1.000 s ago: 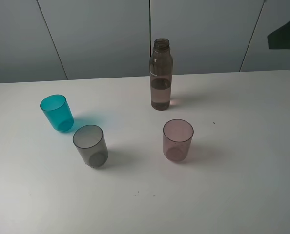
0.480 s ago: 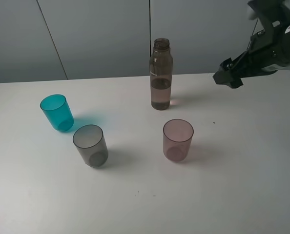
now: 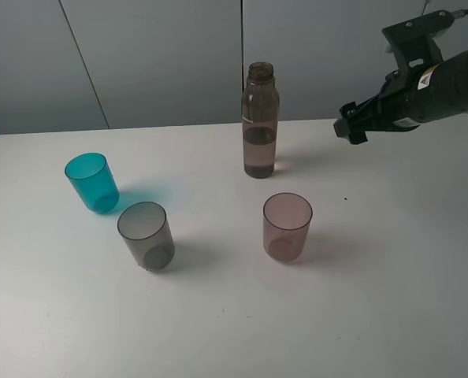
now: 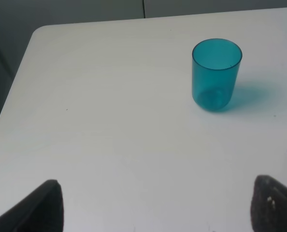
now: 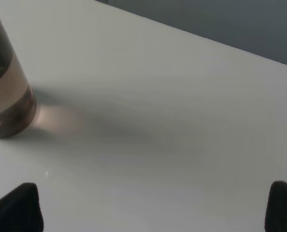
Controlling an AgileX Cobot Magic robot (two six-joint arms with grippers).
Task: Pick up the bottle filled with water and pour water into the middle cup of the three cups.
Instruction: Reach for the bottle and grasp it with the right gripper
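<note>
Bottle (image 3: 260, 122) stands upright on the white table (image 3: 391, 283); right gripper (image 3: 349, 130) hovers off to its side, jaws spread wide.

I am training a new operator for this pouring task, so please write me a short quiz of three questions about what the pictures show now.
1. True or false: the bottle has a cap on.
2. Of the teal-blue cup, the smoky-grey cup and the pink-mauve cup, which stands nearest the bottle? A. teal-blue B. smoky-grey C. pink-mauve
3. Fill in the missing word: the right gripper is ____ and holds nothing.
Key: 1 false; 2 C; 3 open.
</note>
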